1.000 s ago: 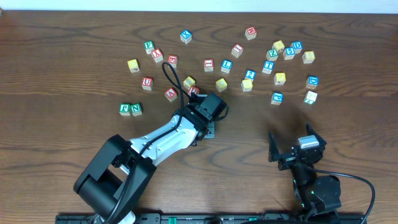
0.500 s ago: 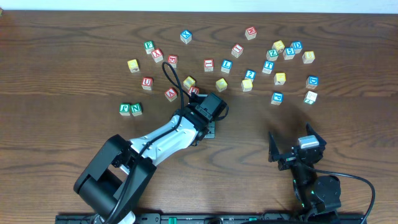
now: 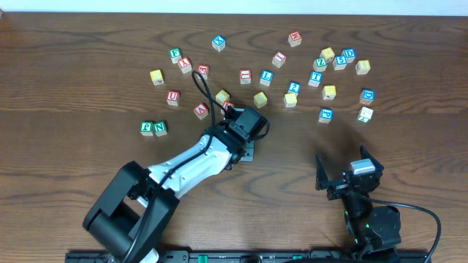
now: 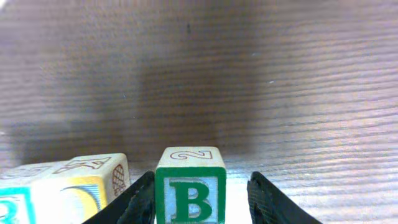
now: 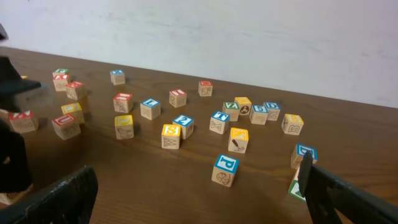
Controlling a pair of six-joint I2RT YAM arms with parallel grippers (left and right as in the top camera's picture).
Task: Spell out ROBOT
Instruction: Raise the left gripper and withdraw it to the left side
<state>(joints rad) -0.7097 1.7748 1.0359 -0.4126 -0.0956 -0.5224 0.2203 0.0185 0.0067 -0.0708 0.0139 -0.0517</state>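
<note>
The left gripper (image 4: 200, 202) straddles the green B cube (image 4: 189, 186) on the table, jaws apart with a gap on one side, and should open further and leave it there, while the right gripper (image 3: 341, 165) sits wide open.

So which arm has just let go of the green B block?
Left: the left hand straddles the green B block, a gap showing on one side. The right hand hangs open, far from it.
</note>
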